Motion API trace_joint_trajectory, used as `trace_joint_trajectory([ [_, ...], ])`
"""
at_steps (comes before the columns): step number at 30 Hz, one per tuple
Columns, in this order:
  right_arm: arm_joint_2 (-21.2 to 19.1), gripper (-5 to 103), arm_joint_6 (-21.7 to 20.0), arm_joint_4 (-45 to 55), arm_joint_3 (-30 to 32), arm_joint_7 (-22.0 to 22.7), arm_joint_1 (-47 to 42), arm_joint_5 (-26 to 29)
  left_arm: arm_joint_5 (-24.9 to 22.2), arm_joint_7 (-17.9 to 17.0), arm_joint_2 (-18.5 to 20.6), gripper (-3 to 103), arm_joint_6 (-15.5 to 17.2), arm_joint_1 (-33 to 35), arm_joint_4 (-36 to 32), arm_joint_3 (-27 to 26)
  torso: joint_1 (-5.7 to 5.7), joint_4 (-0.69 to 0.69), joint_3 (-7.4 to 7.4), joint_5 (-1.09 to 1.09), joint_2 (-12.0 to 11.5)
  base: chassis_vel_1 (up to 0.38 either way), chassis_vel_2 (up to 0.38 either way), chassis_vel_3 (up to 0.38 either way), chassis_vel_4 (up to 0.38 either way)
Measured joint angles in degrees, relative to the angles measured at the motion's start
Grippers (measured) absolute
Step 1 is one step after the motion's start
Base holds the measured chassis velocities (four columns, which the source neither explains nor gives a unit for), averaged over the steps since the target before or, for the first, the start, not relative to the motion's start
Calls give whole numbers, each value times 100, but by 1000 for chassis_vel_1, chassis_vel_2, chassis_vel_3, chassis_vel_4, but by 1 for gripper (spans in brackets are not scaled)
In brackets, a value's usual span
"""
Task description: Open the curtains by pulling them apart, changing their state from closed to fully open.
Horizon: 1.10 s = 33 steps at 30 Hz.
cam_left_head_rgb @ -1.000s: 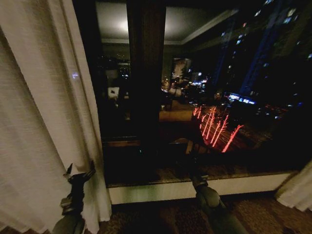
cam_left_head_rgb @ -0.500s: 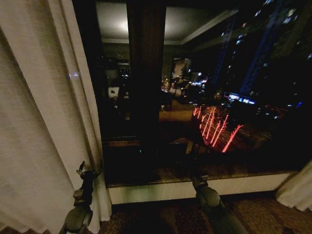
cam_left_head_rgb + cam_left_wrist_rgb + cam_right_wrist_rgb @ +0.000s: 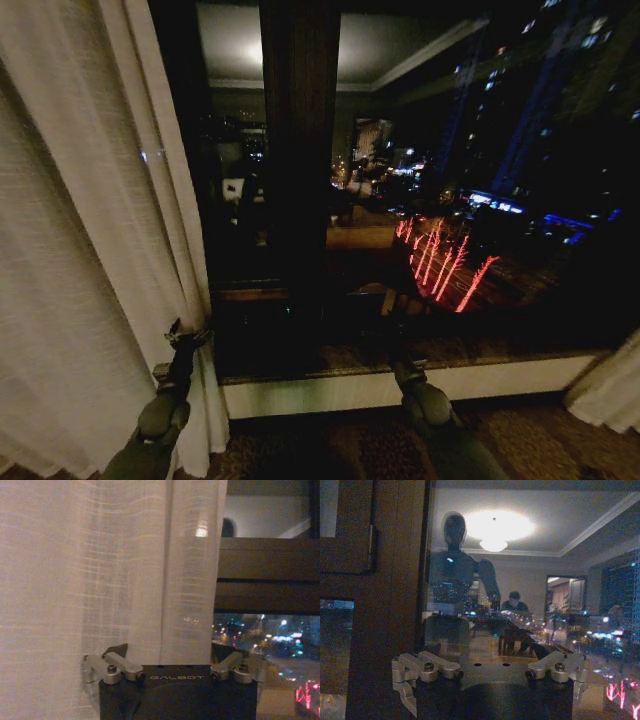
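While night is pressing against the glass, hanging bunched at the left of the dark window [image 3: 420, 200]: the curtains [image 3: 80, 250], sheer cream pleats falling to the patterned carpet [image 3: 350, 450]. Reaching up at the panel's inner edge, left gripper [image 3: 186, 338], fingers spread wide with that edge lying between them, not clamping it. Hovering low before the white sill [image 3: 400, 388], right gripper [image 3: 395, 345], fingers spread, gripping nothing. Glowing in the glass, a reflected ceiling light [image 3: 494, 544].

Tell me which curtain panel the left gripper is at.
The big left panel, whose inner edge hangs beside the left gripper. The other panel shows as a bunched corner far right.
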Motion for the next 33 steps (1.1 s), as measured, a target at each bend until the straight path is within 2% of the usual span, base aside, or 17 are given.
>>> trace_joint_trajectory([
  [3,0,100,0,0,0,0,0,0,-54,63,-15,82,-16,-41,27,-3,0,0,0,0,0,0,0,0,0],
  [4,0,100,0,0,0,0,0,0,-54,63,-15,82,-16,-41,27,-3,0,0,0,0,0,0,0,0,0],
  [8,0,100,0,0,0,0,0,0,-54,73,-15,61,-47,-30,34,-36,0,0,-1,0,0,0,0,0,0],
  [10,0,100,0,0,0,0,0,0,-53,73,-14,61,-51,-19,34,-41,0,0,-1,0,0,0,0,0,0],
  [13,0,100,0,0,0,0,0,0,-50,74,-15,45,-71,39,24,-72,0,0,0,0,0,0,0,0,0],
  [15,0,100,0,0,0,0,0,0,-48,74,-14,45,-73,65,5,-87,1,0,-1,0,0,0,0,0,0],
  [20,0,100,0,0,0,0,0,0,-61,71,-53,17,-74,234,-122,-195,0,0,-1,0,0,0,0,0,0],
  [22,0,100,0,0,0,0,0,0,-78,67,-81,17,-74,264,-141,-227,0,0,-1,0,1,0,0,0,0],
  [25,0,100,0,0,0,0,0,0,-153,16,-146,2,-50,309,-178,-282,0,0,-1,0,1,0,0,0,0],
  [29,0,100,0,0,0,0,0,0,-251,-45,-183,0,39,377,-246,-342,0,0,-1,0,1,0,0,0,0],
  [33,0,100,0,0,0,0,0,0,-358,-268,-186,0,274,451,-409,-445,0,0,-1,0,1,0,0,0,0],
])
